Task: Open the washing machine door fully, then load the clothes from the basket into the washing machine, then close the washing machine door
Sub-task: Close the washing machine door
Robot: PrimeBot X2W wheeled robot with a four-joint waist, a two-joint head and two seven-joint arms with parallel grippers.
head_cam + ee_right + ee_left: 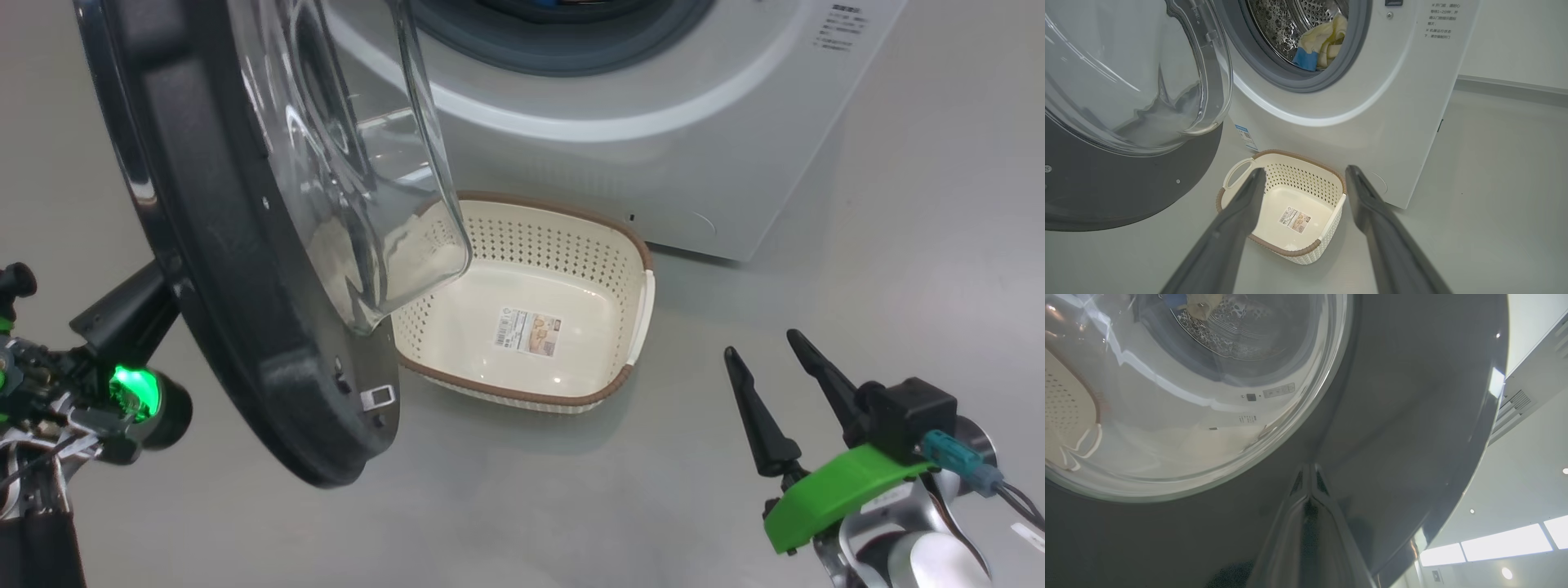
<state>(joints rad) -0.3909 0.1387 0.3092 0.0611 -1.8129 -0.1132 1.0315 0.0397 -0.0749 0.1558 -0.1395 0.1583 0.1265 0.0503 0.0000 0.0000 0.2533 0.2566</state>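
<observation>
The washing machine door [245, 327] stands swung open at the left, its glass bowl over the basket's left end. My left gripper [159, 282] is shut, behind the door, with its joined fingertips [1309, 471] against the glossy black outer rim [1392, 396]. The cream basket [531, 245] sits on the floor before the washing machine [653, 139], holding just its label. The clothes [1321, 41], pale yellow with a blue patch, lie inside the steel drum and show through the door glass [1198, 306]. My right gripper [759, 343] hovers open to the right of the basket [1302, 179], nothing between its fingers [1241, 212].
Grey floor [898, 269] spreads to the right of the machine and in front of the basket. The open door's lower edge [1106, 188] hangs well above the floor at the left. A wall and skirting [1515, 83] run behind the machine's right side.
</observation>
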